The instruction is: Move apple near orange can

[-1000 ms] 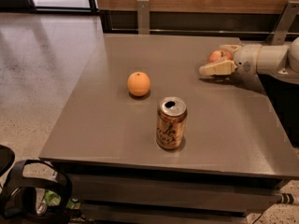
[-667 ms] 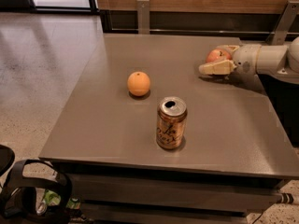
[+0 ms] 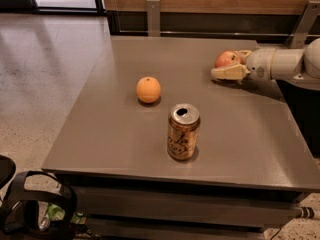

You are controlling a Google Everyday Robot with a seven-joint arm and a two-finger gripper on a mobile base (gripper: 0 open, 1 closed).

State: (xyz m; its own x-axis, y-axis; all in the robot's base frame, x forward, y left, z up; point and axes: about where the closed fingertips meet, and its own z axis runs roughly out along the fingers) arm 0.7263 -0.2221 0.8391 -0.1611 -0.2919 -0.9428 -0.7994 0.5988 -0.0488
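The red-and-yellow apple (image 3: 226, 58) sits at the back right of the grey table (image 3: 125, 144). My gripper (image 3: 226, 64) reaches in from the right and is shut on the apple, one cream finger (image 3: 227, 73) in front of it and the other behind it. The apple is low at the table surface. The coppery-orange can (image 3: 183, 131) stands upright near the front middle of the table, well to the left of and nearer than the gripper. Its top is open.
A plain orange fruit (image 3: 148, 89) lies left of centre, behind and left of the can. A dark wall base and metal posts (image 3: 153, 17) run behind the table. A black bag (image 3: 37, 209) lies on the floor at the front left.
The gripper has closed on the apple. The gripper and apple stay at the back right; the can and orange fruit have not moved.
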